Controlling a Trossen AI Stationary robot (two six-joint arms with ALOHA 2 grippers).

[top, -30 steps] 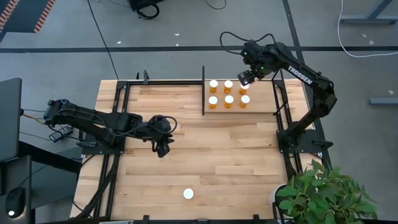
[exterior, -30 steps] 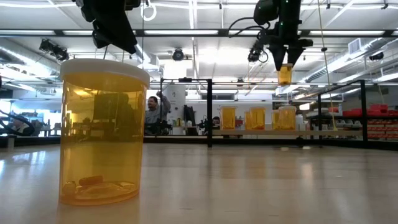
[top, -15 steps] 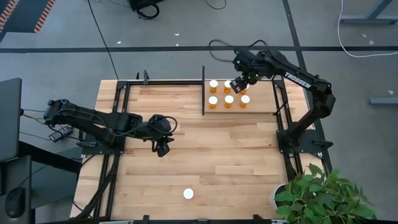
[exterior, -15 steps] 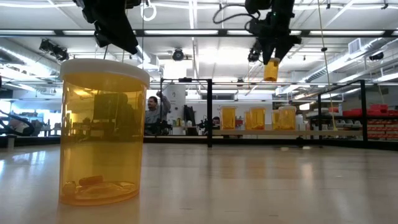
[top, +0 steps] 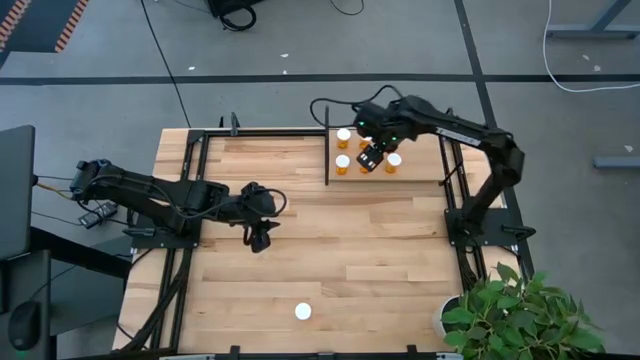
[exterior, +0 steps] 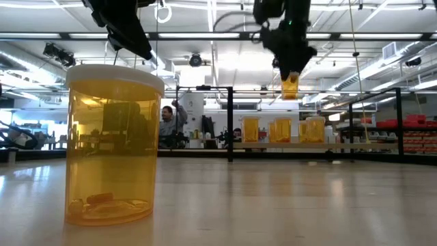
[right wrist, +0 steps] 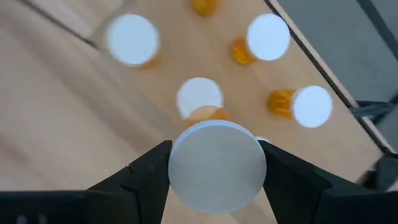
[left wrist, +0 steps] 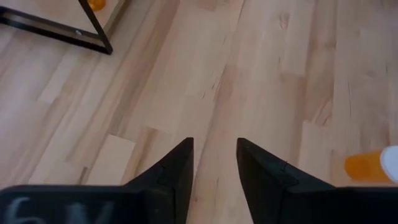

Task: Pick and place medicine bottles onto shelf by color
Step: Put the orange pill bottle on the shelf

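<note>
One medicine bottle [exterior: 289, 87] hangs upright — cap up, long axis vertical — above the shelf [top: 420, 172].
Right gripper [right wrist: 214, 163] clamps its white cap; six bottles stand below. Left gripper [left wrist: 214, 163] waits mid-table, fingers slightly parted, holding nothing.

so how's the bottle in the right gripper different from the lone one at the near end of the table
The bottle in the right gripper hangs clamped in the air above the shelf; the lone bottle stands free on the tabletop, far from the shelf and from both grippers. Both are translucent orange with round white caps.
</note>
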